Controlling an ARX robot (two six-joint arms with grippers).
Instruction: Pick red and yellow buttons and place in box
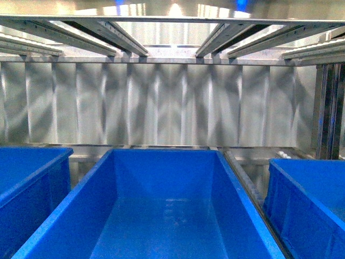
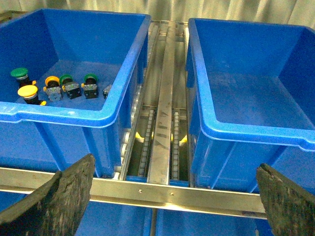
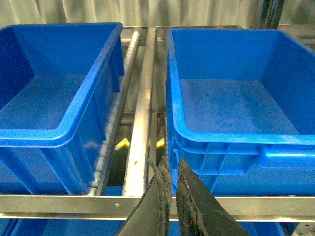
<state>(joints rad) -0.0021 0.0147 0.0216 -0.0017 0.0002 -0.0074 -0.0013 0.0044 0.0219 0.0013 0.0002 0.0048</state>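
Observation:
In the left wrist view, two yellow buttons [image 2: 27, 92] [image 2: 51, 80] lie among green-capped switches [image 2: 20, 73] on the floor of a blue bin [image 2: 74, 117]. No red button is in view. An empty blue box [image 1: 161, 172] fills the middle of the front view, and the same box [image 2: 256, 132] shows beside the switch bin. My left gripper [image 2: 174, 196] is open, its fingers [image 2: 64, 196] wide apart over the metal rail in front of both bins. My right gripper [image 3: 171, 167] is shut on nothing, low in front of the rack.
Blue bins [image 1: 32, 172] [image 1: 312, 194] flank the middle box on a metal roller rack [image 2: 165, 123]. A cross rail [image 3: 74, 204] runs along the rack's front. In the right wrist view, two empty bins [image 3: 49, 135] [image 3: 236, 137] stand side by side. Shelf rails [image 1: 124, 38] hang overhead.

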